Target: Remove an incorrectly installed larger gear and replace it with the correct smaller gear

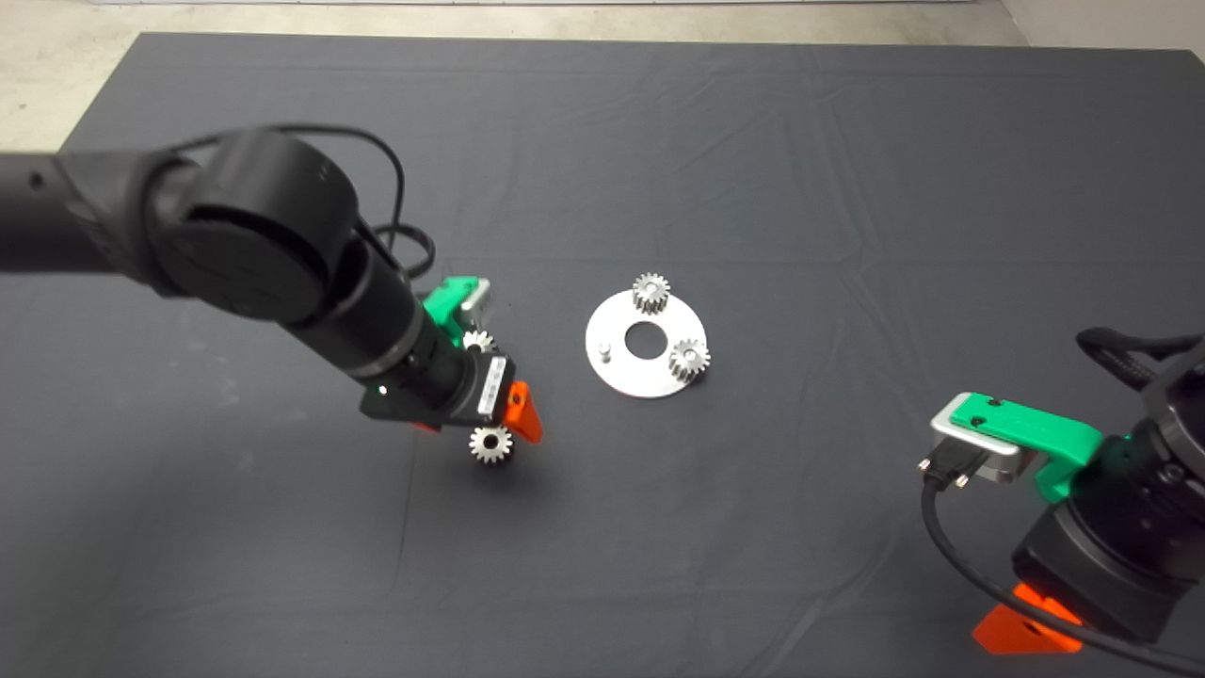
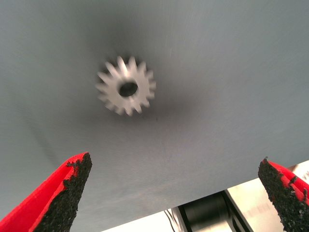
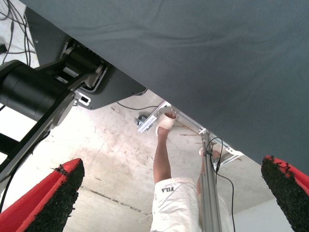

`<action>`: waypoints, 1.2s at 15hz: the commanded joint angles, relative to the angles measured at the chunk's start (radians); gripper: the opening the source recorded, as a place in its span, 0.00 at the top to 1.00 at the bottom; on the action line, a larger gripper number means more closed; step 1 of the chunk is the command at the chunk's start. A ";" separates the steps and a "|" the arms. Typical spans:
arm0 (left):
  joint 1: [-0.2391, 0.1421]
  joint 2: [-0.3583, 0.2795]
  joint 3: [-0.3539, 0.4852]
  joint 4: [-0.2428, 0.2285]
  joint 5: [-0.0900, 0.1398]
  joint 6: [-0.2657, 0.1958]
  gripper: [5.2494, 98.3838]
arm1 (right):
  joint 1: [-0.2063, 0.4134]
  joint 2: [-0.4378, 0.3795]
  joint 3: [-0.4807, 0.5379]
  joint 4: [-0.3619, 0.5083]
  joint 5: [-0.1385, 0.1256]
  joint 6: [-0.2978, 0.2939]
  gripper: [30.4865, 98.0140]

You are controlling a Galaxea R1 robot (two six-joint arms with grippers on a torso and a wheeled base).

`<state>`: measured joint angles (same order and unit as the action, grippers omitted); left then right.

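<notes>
A round silver plate [image 1: 621, 375] lies mid-mat with two fine-toothed gears [image 1: 650, 292] [image 1: 689, 359] on it and one bare peg [image 1: 605, 351]. The larger gear [image 1: 490, 443], with deep pointed teeth, lies flat on the mat to the plate's left. My left gripper [image 1: 475, 424] hovers just above it, open, and the gear [image 2: 126, 88] shows beyond the spread fingers [image 2: 67, 193], untouched. A smaller gear [image 1: 478, 341] lies close by, partly hidden behind the left wrist. My right gripper [image 3: 171, 166] is parked at the lower right, open and holding nothing.
The plate has a round centre hole [image 1: 645, 340]. The left arm's cable [image 1: 405, 235] loops over the mat behind the wrist. Past the mat's edge, the right wrist view shows the floor, a metal frame [image 3: 207, 159] and a person's legs [image 3: 164, 159].
</notes>
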<state>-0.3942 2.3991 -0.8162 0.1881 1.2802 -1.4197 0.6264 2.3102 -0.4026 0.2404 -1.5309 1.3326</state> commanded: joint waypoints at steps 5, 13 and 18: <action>0.043 0.007 -0.086 0.080 0.001 0.018 0.11 | 0.021 0.001 0.002 0.025 -0.086 0.005 0.02; 0.077 0.041 -0.110 0.148 0.103 0.015 0.11 | 0.023 -0.001 0.002 0.025 -0.086 0.004 0.02; 0.098 0.042 -0.115 0.162 0.103 0.012 0.11 | 0.023 -0.001 0.002 0.025 -0.086 0.005 0.02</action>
<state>-0.2896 2.4409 -0.9302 0.3289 1.3777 -1.4019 0.6264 2.3102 -0.4030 0.2405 -1.5313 1.3326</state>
